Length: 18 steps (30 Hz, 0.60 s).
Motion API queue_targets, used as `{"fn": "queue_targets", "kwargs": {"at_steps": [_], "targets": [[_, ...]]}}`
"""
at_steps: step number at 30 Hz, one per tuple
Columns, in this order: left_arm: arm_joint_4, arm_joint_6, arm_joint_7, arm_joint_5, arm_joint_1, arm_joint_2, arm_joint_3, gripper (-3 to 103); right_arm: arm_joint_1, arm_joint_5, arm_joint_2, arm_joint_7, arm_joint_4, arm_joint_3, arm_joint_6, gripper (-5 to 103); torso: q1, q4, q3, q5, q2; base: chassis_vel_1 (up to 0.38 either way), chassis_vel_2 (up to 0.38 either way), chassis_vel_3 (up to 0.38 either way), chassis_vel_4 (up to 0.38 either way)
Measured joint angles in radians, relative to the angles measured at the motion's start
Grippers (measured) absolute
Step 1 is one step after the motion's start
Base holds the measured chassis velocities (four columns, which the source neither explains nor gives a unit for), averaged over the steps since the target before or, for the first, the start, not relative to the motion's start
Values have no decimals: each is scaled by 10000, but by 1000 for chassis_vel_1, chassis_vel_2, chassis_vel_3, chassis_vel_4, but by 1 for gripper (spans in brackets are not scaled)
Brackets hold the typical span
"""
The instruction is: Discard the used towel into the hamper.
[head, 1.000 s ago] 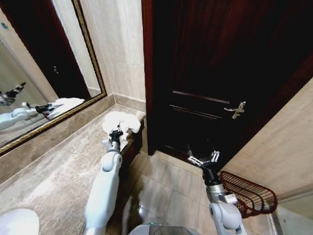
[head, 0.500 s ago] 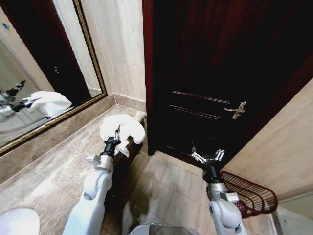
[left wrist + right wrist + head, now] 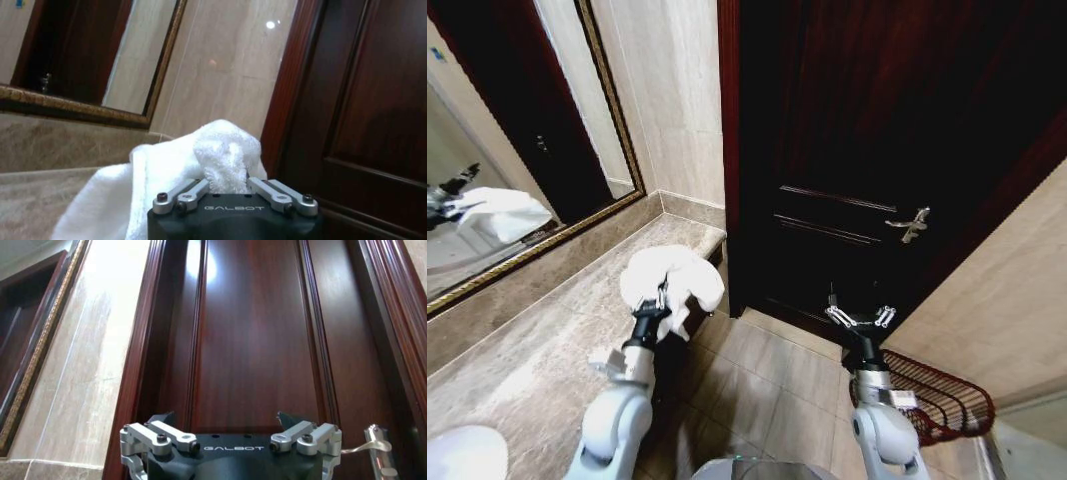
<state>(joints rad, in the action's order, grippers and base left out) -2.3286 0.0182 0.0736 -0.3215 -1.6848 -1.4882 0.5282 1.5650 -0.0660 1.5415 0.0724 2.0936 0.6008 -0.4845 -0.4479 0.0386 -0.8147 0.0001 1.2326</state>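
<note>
White towel (image 3: 672,277) in left gripper (image 3: 659,301), above counter (image 3: 537,350)

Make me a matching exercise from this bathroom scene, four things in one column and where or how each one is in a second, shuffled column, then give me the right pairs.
Things
1. towel
2. hamper
3. left end effector
4. right end effector

States
A. open, holding nothing, in front of the dark door
B. on the floor by the right arm
C. white, bunched, held up at the counter's end
D. shut on cloth

Pairs: 1-C, 2-B, 3-D, 4-A
</note>
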Motion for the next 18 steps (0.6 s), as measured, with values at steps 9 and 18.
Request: {"fn": "queue_targets", "kwargs": {"at_steps": [9,18], "targets": [[528,1081,-59,1574,-825,-807,-1341,8,304,797,337,-527,52,37,35,100,0,0,0,1,0,0,0,0,0],[645,1063,-150,1607,-606,-801,-1292,8,625,569,227,-389,321,3,174,100,0,0,0,-1,0,0,0,0,0]]}}
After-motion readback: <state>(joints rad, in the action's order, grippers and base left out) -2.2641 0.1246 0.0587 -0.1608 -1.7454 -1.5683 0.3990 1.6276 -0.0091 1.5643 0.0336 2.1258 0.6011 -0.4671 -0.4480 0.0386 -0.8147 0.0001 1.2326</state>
